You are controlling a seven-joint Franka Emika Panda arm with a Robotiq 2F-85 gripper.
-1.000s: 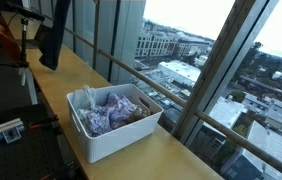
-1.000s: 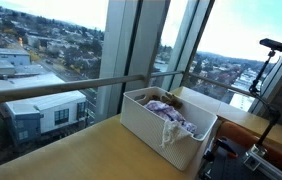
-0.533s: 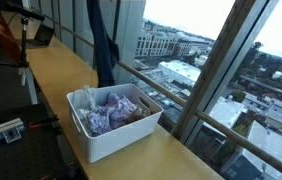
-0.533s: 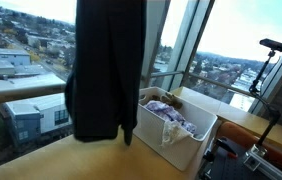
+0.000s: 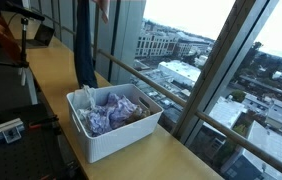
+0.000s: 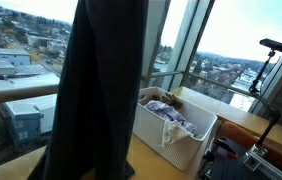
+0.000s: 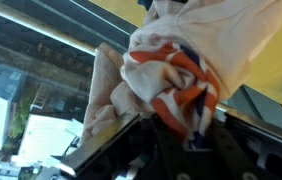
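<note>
Dark against bright windows, a cloth (image 5: 84, 45) hangs down from beyond the top edge in an exterior view. Its lower end is over the wooden counter (image 5: 61, 75), near the far corner of a white basket (image 5: 116, 140) full of laundry (image 5: 111, 112). In an exterior view the cloth (image 6: 96, 90) fills the foreground as a tall dark drape, with the basket (image 6: 186, 145) just beside it. Wrist view: the cloth (image 7: 181, 70) shows white with orange and blue patches, bunched in the gripper (image 7: 186, 138). The jaws are clamped on it, with the fingertips buried under folds.
</note>
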